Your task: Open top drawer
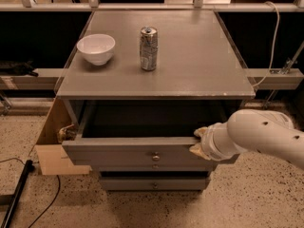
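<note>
The top drawer [118, 151] of the grey cabinet stands pulled out toward me, and its dark interior shows under the cabinet top [190, 65]. Its small round knob [155, 156] sits at the centre of the front. My gripper [199, 142] is at the right end of the drawer front, against its upper edge, with the white arm [259, 134] reaching in from the right. Two lower drawers, each with a knob [154, 185], sit below, the bottom one partly open.
A white bowl [96, 48] and a silver can [148, 48] stand on the cabinet top. A cardboard box [52, 146] leans against the cabinet's left side. A black pole and cable [16, 194] lie on the speckled floor at the lower left.
</note>
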You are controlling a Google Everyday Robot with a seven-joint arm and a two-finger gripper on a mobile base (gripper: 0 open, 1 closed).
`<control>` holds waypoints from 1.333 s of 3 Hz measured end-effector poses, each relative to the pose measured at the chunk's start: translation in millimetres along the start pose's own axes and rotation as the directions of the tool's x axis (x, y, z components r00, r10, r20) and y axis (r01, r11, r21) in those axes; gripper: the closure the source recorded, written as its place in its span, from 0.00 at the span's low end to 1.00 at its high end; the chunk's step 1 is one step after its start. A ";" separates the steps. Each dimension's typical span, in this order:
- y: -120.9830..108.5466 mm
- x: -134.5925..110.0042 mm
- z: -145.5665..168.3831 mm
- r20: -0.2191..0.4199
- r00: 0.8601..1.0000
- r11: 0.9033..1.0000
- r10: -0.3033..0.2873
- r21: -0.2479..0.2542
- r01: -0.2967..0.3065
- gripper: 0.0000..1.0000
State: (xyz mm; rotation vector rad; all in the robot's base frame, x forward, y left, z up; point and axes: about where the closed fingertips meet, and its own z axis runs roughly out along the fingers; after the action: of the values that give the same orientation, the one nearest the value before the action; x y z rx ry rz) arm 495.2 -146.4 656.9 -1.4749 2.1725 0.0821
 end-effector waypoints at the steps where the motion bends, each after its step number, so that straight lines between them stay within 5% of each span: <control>1: 0.0 0.0 0.0 0.000 1.000 1.000 0.000 0.000 0.000 0.60; 3: 0.0 0.0 0.0 0.000 1.000 1.000 0.000 0.000 0.000 0.15; 4: 0.0 -0.4 0.0 -0.001 1.000 1.000 -0.001 0.000 0.001 0.00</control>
State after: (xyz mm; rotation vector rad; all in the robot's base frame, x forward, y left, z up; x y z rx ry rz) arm 495.2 -146.0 657.1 -1.4765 2.1722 0.0811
